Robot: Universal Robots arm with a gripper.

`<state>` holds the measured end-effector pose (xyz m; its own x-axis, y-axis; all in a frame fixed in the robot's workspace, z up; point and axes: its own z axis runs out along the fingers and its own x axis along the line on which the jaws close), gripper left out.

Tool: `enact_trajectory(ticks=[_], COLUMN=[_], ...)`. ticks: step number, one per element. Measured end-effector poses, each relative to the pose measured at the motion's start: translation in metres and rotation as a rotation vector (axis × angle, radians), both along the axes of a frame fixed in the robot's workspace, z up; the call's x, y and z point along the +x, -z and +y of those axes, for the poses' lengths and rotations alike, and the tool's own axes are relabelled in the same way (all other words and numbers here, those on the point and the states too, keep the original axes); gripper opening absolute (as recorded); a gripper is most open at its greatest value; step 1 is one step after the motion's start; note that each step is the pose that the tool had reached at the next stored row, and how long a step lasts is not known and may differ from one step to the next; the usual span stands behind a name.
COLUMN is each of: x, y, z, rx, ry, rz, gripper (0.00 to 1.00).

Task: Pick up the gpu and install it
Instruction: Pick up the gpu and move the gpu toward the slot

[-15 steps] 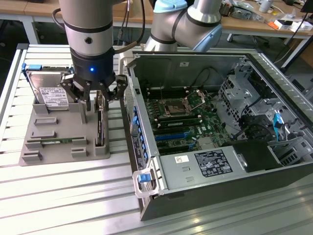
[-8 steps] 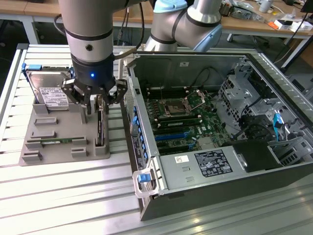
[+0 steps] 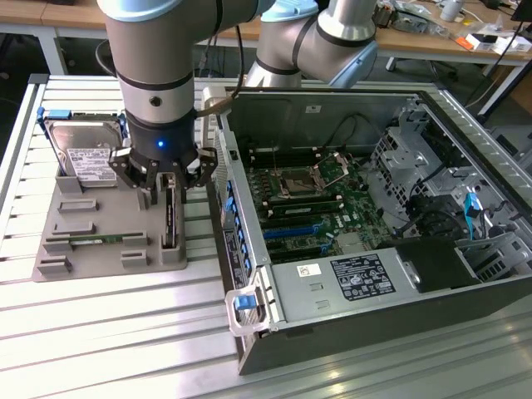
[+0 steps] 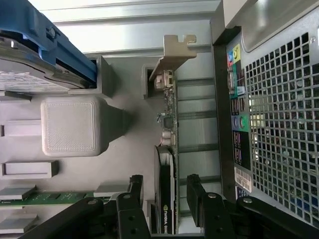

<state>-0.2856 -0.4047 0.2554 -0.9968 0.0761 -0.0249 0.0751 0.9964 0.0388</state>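
Note:
The gpu (image 3: 170, 218) stands on edge in a slot at the right side of the grey holder (image 3: 100, 218), in the exterior view's left half. In the wrist view the gpu (image 4: 167, 124) is seen edge-on, with its silver bracket (image 4: 177, 50) at one end and the black fan at the other. My gripper (image 3: 163, 198) hangs straight down over the card. Its two black fingers (image 4: 137, 186) straddle the fan end of the gpu, and a small gap shows on each side. My gripper (image 4: 165, 188) is open around the card and grips nothing.
A silver hard drive (image 3: 83, 154) in a blue frame and a green memory stick (image 3: 96, 241) also sit in the holder. The open computer case (image 3: 399, 274) lies close beside the gpu, with its motherboard (image 3: 316, 208) exposed. Its perforated rear panel (image 4: 279, 124) stands just beyond the card.

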Motion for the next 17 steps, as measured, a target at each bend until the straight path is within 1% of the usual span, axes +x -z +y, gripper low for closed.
enact_trajectory(ticks=[4, 7, 11, 15, 16, 17], x=[0.0, 0.0, 0.0002, 0.0025, 0.0041, 0.0043], y=[0.003, 0.0045, 0.0061, 0.0084, 0.0088, 0.0089], z=[-0.0002, 0.0012, 0.0054, 0.0056, 0.0062, 0.0078], rx=[0.0, 0.0, 0.0002, 0.0001, 0.0001, 0.0], ry=[0.0, 0.0, 0.0, 0.0, 0.0, 0.0], rz=[0.0001, 0.0, -0.0002, 0.0, 0.0, -0.0001], gripper=[0.48, 0.48, 0.48, 0.48, 0.48, 0.48])
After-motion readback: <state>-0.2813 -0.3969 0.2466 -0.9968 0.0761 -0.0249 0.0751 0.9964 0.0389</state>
